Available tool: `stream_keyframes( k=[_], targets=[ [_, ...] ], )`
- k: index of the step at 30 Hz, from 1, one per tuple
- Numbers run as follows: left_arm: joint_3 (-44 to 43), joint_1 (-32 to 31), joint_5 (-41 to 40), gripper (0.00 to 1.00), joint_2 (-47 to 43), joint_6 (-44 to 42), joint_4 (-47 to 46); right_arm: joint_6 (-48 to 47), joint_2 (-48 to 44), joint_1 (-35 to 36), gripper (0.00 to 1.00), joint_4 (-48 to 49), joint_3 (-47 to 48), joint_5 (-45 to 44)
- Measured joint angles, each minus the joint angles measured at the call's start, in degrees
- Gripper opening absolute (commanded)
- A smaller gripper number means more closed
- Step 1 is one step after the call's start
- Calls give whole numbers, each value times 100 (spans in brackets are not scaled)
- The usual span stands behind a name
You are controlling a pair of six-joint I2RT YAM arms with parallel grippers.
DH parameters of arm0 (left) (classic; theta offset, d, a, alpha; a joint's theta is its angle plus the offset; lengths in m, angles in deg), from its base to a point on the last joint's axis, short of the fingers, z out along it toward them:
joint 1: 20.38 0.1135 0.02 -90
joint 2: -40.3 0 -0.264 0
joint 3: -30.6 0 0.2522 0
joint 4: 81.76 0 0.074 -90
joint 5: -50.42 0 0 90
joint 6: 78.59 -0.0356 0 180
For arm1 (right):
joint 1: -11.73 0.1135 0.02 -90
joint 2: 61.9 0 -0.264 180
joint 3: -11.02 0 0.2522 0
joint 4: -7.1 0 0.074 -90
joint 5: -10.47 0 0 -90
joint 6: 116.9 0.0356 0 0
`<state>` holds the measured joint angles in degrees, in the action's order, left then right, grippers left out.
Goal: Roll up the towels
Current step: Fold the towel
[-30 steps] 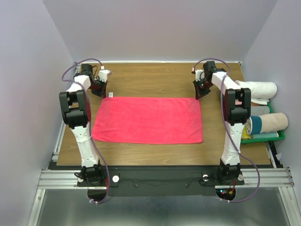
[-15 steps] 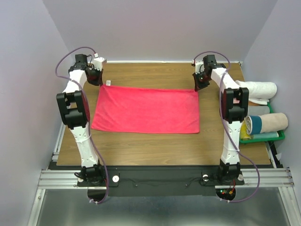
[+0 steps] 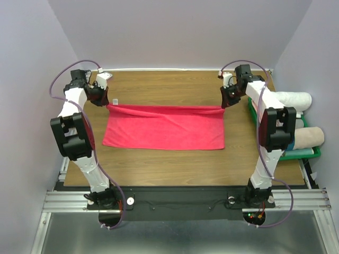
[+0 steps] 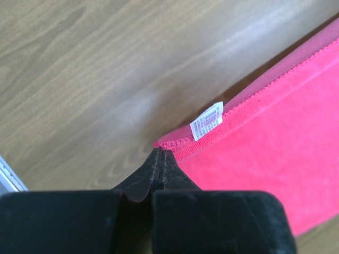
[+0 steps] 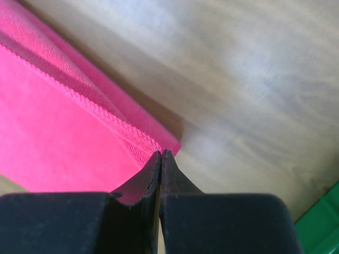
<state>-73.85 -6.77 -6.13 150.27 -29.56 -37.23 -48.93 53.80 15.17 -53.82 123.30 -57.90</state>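
Observation:
A pinkish-red towel (image 3: 164,129) lies across the middle of the wooden table (image 3: 175,169). Its far edge is lifted off the wood and hangs stretched between both grippers, while its near part rests flat. My left gripper (image 3: 106,101) is shut on the far left corner, next to the small white tag (image 4: 206,121). My right gripper (image 3: 224,105) is shut on the far right corner (image 5: 156,145). In the wrist views the black fingertips (image 4: 160,159) pinch the hemmed edge, and the towel fills the lower right of the left view (image 4: 275,164) and the left of the right view (image 5: 47,132).
A green bin (image 3: 310,153) at the table's right edge holds rolled towels: a white one (image 3: 291,99) and a beige one (image 3: 304,137). A corner of it shows in the right wrist view (image 5: 323,222). Grey walls close in the back and sides.
Both grippers have risen with the towel's far corners, lifting the far edge off the table. The left arm swung outward to the left, the right arm outward to the right.

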Motion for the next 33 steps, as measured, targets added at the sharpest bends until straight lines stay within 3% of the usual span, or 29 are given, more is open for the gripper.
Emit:
stream_keyframes(
  k=[6,20,26,33],
  targets=[
    [557,160,166,0,-459,-774,376,-232,-610,0,1,-42,-833,173],
    [2153,638,350,0,-1353,-3488,1255,-942,-1611,0,1,-385,-2435,605],
    [2835,636,195,0,-1528,-4142,1241,-1399,-1725,0,1,-409,-3246,494],
    [3034,636,83,0,-1547,-4321,1126,-1530,-1720,39,1,-391,-3386,490]
  ],
)
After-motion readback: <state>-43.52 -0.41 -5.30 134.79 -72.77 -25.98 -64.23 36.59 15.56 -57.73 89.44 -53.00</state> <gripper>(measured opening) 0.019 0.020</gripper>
